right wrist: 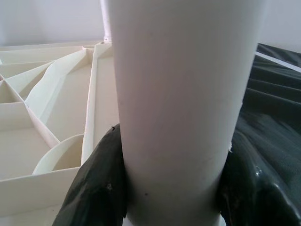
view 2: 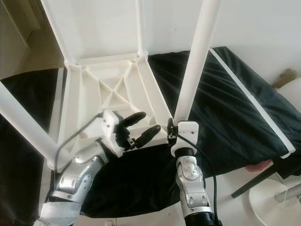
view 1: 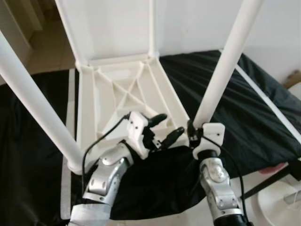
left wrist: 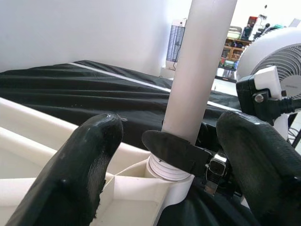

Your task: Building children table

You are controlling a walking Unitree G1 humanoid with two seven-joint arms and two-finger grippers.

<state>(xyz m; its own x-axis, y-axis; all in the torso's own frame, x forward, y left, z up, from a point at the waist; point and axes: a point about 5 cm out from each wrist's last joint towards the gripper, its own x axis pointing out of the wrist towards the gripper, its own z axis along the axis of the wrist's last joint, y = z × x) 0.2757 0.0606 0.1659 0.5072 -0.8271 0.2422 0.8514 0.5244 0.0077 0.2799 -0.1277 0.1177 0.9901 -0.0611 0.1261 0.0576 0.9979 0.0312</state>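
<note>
Black right pincer (right wrist: 171, 188) around leg (right wrist: 183, 94)

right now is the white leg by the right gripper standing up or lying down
Standing up: the white tubular table leg rises from the near corner socket of the upturned white plastic tabletop, with the right gripper shut around its base.

Head eyes look down; wrist cameras closely share the table leg (right wrist: 183, 103).

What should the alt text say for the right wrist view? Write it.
A thick white table leg stands upright, gripped near its base between the right gripper's two black fingers. Beside it lies the ribbed underside of the white tabletop, on black cloth.
</note>
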